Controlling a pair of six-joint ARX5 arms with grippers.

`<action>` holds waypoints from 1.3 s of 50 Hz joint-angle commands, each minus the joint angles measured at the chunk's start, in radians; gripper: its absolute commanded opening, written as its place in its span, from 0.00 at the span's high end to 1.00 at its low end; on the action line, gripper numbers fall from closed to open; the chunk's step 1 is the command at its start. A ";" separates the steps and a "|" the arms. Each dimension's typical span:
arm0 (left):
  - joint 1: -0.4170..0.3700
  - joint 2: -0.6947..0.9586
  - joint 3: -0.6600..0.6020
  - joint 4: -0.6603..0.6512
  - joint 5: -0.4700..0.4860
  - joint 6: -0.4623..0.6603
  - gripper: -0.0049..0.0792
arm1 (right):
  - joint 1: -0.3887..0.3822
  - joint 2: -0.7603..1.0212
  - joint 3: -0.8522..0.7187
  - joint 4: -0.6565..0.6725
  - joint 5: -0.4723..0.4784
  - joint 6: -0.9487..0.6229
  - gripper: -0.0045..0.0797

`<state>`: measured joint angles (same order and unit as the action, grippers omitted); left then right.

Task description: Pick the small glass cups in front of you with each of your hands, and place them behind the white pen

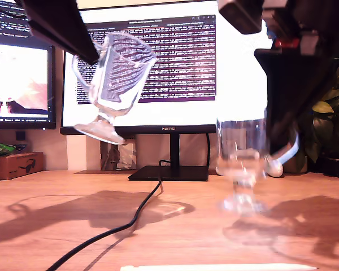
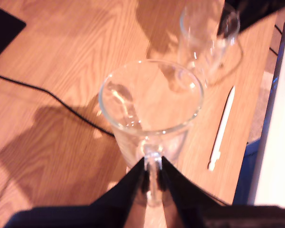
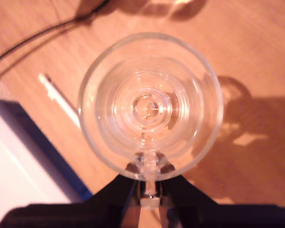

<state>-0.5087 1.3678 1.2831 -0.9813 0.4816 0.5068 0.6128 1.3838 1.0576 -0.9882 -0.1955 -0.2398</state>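
Two glass cups, each pinched by its handle: my first gripper [image 2: 153, 178] carries the tilted cup [image 1: 114, 73] high at the exterior view's left, clear of the black cable [image 1: 121, 224], while my second gripper [image 3: 149, 183] keeps the upright cup [image 1: 243, 164] low on the right, beyond the white pen [image 1: 217, 267] at the near edge.

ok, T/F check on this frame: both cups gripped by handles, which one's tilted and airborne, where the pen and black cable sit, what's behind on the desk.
1. My first gripper is shut on the handle of the first glass cup. True.
2. The first glass cup stands upright on the wooden table. False: it hangs tilted in the air, foot off the table.
3. My second gripper holds the second glass cup by its handle. True.
4. The white pen lies inside a cup. False: it lies flat on the table.
5. The black cable is wound around the second cup. False: it runs across the table, apart from it.
6. A monitor stands behind. True.
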 commanded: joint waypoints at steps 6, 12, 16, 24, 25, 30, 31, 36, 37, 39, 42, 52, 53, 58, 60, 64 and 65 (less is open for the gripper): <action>-0.030 -0.014 0.013 0.015 0.011 -0.011 0.97 | 0.029 -0.001 -0.026 0.007 -0.005 0.006 0.96; -0.044 -0.014 0.013 0.012 0.011 -0.014 0.97 | 0.041 -0.001 -0.026 0.005 -0.004 0.010 0.96; -0.051 -0.015 0.013 0.010 0.011 -0.014 0.97 | 0.048 -0.001 -0.030 0.008 -0.003 0.016 0.96; -0.062 -0.016 0.013 0.011 0.011 -0.021 0.97 | 0.055 -0.001 -0.058 0.019 0.009 0.027 0.96; -0.062 -0.016 0.013 0.011 0.011 -0.021 0.97 | 0.055 -0.001 -0.062 0.020 0.012 0.027 0.96; -0.064 -0.022 0.013 0.013 0.012 -0.021 0.97 | 0.055 -0.002 -0.077 0.029 0.023 0.032 0.96; -0.064 -0.025 0.013 0.013 0.012 -0.021 0.97 | 0.055 -0.002 -0.078 0.030 0.023 0.032 0.96; -0.064 -0.035 0.013 0.011 0.012 -0.021 0.97 | 0.055 -0.002 -0.084 0.045 0.023 0.036 0.96; -0.064 -0.037 0.013 0.012 0.012 -0.021 0.97 | 0.055 -0.002 -0.086 0.048 0.023 0.039 0.96; -0.064 -0.042 0.013 0.010 0.012 -0.022 0.97 | 0.055 -0.002 -0.087 0.051 0.023 0.045 0.96; -0.064 -0.049 0.013 0.010 0.012 -0.026 0.97 | 0.055 -0.002 -0.088 0.048 0.023 0.051 0.96; -0.064 -0.066 0.013 0.013 0.012 -0.029 0.97 | 0.055 -0.002 -0.088 0.023 0.022 0.054 0.82; -0.064 -0.066 0.013 0.013 0.012 -0.029 0.97 | 0.055 -0.002 -0.088 0.021 0.022 0.054 0.80; -0.064 -0.066 0.013 0.013 0.013 -0.036 0.97 | 0.055 -0.002 -0.088 0.016 0.020 0.060 0.75; -0.064 -0.066 0.013 0.014 0.013 -0.036 0.97 | 0.055 -0.002 -0.088 0.014 0.019 0.067 0.74; -0.064 -0.066 0.013 0.014 0.017 -0.036 0.97 | 0.055 -0.002 -0.088 0.013 0.014 0.071 0.72; -0.064 -0.066 0.013 0.014 0.019 -0.036 0.97 | 0.055 -0.002 -0.088 0.013 0.014 0.074 0.71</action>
<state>-0.5686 1.3151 1.2831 -0.9821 0.4828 0.4759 0.6628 1.3849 0.9871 -0.9760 -0.1761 -0.1761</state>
